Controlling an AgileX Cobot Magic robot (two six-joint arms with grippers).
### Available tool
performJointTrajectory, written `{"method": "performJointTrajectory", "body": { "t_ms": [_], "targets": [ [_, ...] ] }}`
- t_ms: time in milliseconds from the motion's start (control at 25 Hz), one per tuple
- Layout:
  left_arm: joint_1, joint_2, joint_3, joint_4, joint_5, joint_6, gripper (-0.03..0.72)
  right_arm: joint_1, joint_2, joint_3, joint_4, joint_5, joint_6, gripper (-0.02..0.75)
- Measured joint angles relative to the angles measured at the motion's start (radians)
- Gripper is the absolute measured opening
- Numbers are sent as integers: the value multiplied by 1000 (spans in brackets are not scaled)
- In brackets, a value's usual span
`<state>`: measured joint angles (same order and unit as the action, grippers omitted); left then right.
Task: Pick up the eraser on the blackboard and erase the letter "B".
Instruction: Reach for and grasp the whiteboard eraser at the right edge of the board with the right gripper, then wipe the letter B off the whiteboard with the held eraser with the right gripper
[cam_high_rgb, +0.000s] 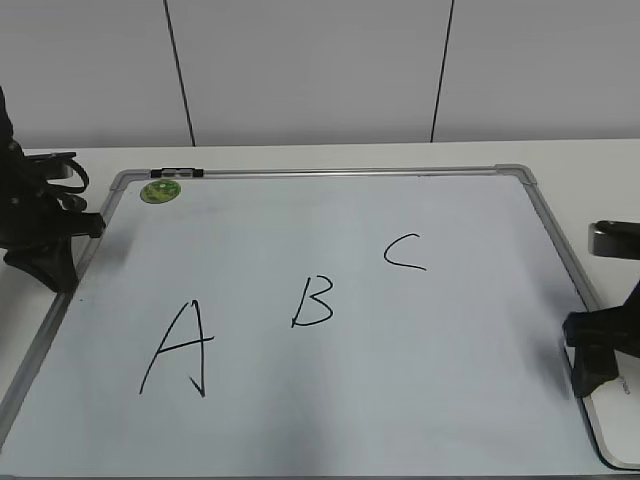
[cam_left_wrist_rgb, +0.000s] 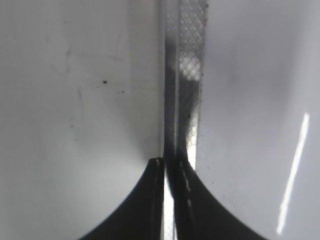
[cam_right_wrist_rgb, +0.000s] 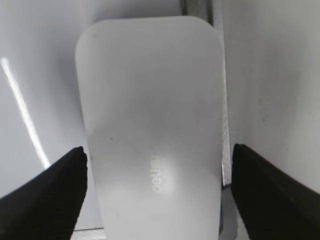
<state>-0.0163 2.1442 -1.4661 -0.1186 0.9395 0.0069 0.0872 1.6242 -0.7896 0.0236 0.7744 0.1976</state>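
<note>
**Right gripper spread over the eraser at the board's right edge**

The blackboard (cam_high_rgb: 330, 400) lies flat on a white table (cam_high_rgb: 300, 155), with three black handwritten letters across it. The letter "B" (cam_high_rgb: 312, 302) sits near the middle of the board, between the larger "A" (cam_high_rgb: 180, 348) toward the left edge and the curved "C" (cam_high_rgb: 405, 252) toward the right edge. A small round green magnet (cam_high_rgb: 159, 191) rests in the board's far left corner, just beside the frame.

The eraser (cam_right_wrist_rgb: 152, 125) lies at the board's right edge, partly over the frame strip, its grey lettering facing up. The right gripper (cam_right_wrist_rgb: 160, 165) hangs over it with fingers (cam_right_wrist_rgb: 55, 190) spread wide, one on each side of the white block, neither pad touching it.

The left gripper (cam_left_wrist_rgb: 170, 172) sits at the board's left edge, its two dark tips pressed together above the silver frame, pinching nothing.
</note>
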Motion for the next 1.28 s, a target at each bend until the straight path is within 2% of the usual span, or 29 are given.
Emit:
{"method": "performJointTrajectory", "body": {
  "t_ms": [240,480,880,1120,1280],
  "targets": [
    [0,0,0,0,0,0,20,0,59,0,9,-16,-14,661],
    [0,0,0,0,0,0,20,0,59,-2,6,-25,-18,532],
    [0,0,0,0,0,0,20,0,59,-7,1,-19,-23,521],
    [0,0,0,4,0,0,20,26,70,-174,1,152,-47,521],
    [0,0,0,4,-2,0,20,121,141,-380,1,277,-58,521]
  ]
}}
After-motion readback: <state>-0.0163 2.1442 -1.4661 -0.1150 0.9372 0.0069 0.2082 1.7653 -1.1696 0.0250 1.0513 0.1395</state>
